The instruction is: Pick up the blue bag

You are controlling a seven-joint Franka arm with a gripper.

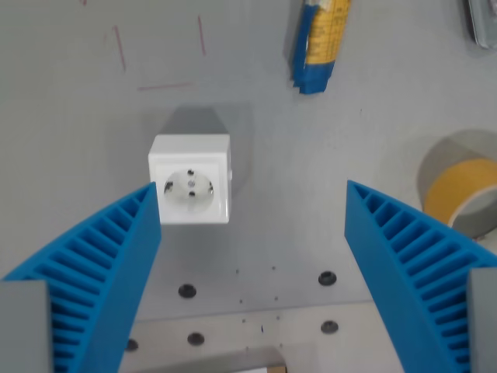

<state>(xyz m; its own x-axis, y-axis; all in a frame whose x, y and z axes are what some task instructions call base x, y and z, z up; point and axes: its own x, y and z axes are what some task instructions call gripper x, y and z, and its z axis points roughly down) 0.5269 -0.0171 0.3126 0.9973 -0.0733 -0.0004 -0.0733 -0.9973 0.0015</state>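
The gripper (252, 206) was seen nearest the camera, its two blue ribbed fingers (101, 272) rising from the lower corners of the wrist view, at about 8 and 4 o'clock, and spread wide apart with nothing held between them. The tip of the finger on the wrist view's left was seen just beside the lower left corner of a white socket (191, 180), and whether it touched could not be told. The socket, a square block with a round recessed face, was set on the grey table (70, 140) a little to the 10 o'clock side of centre, and its shadow was cast above it. The blue bag (318, 43), blue with a yellow panel, was found at about 1 o'clock near the top edge, cut off by the frame and well apart from both fingers. A tape roll (458, 186), yellow-orange outside with a pale grey inside, was placed at 3 o'clock by the right edge, just above the finger on the wrist view's right. Faint red pen lines (159, 58) were marked on the table towards 11 o'clock. Several dark screw holes (327, 277) were noted in the surface near 6 o'clock, between the finger bases. A grey object at the upper right corner was too cropped to be identified.
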